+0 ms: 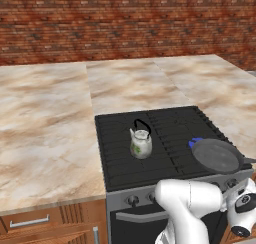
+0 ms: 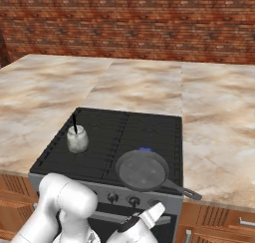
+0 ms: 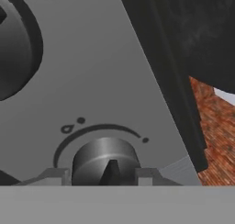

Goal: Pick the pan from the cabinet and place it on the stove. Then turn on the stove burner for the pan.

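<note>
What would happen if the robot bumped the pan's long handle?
The pan would probably swivel, since its handle sticks out past the stove edge. It sits flat on the ridged grate, so it likely wouldn't tip. It looks stiff and fairly heavy.

One pan (image 2: pixel 142 170), one kettle (image 1: pixel 141 143), one stove (image 1: pixel 165 123), two drawers (image 1: pixel 30 221).
</note>
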